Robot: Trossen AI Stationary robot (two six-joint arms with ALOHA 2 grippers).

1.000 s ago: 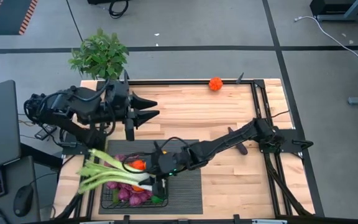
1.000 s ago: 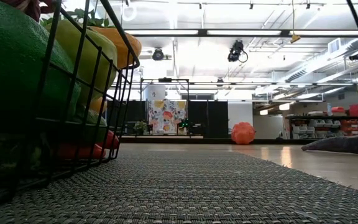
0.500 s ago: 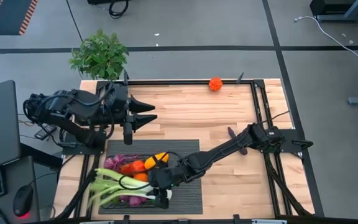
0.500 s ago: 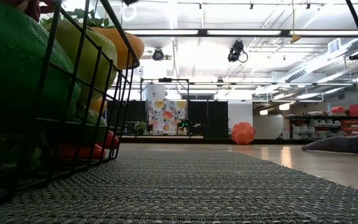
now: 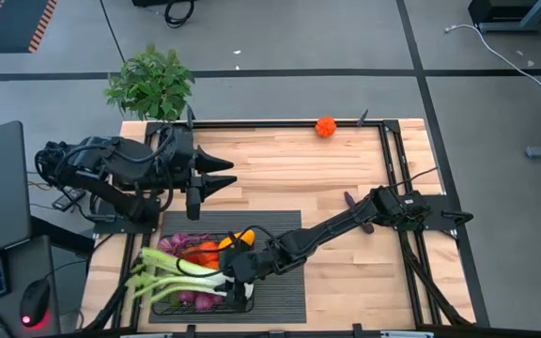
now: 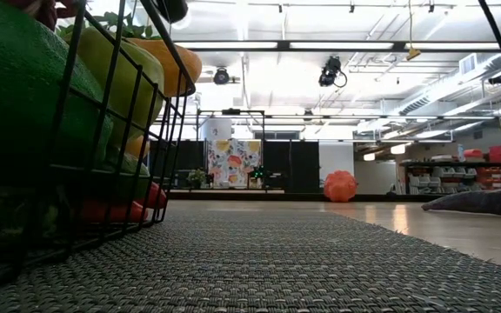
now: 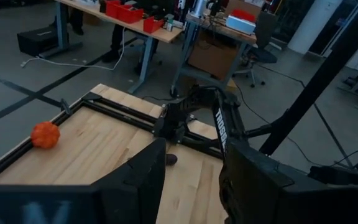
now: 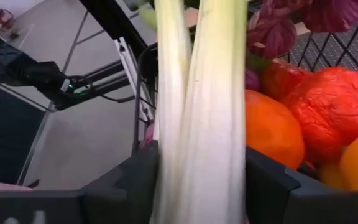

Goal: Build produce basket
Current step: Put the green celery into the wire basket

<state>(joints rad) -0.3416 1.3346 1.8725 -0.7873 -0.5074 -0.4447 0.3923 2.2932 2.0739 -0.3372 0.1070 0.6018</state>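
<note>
High view: the leek (image 5: 172, 273) lies across the near-left basket (image 5: 162, 305) on the mat (image 5: 285, 272), its pale stalks still between the right gripper's (image 8: 197, 180) fingers (image 8: 126, 180) above the peppers and oranges. Left gripper (image 5: 225, 172) hovers part-open and empty over the table's (image 5: 346, 169) far left; an orange ball (image 5: 325, 127) sits at the far edge.

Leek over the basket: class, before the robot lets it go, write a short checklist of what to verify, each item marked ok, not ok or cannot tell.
1. Leek sits between the right gripper fingers: ok.
2. Leek lies over the basket: ok.
3. Leafy end inside the rim: not ok, it overhangs.
4. Leek rests on the produce: cannot tell.
5. Left gripper clear of the basket: ok.
</note>
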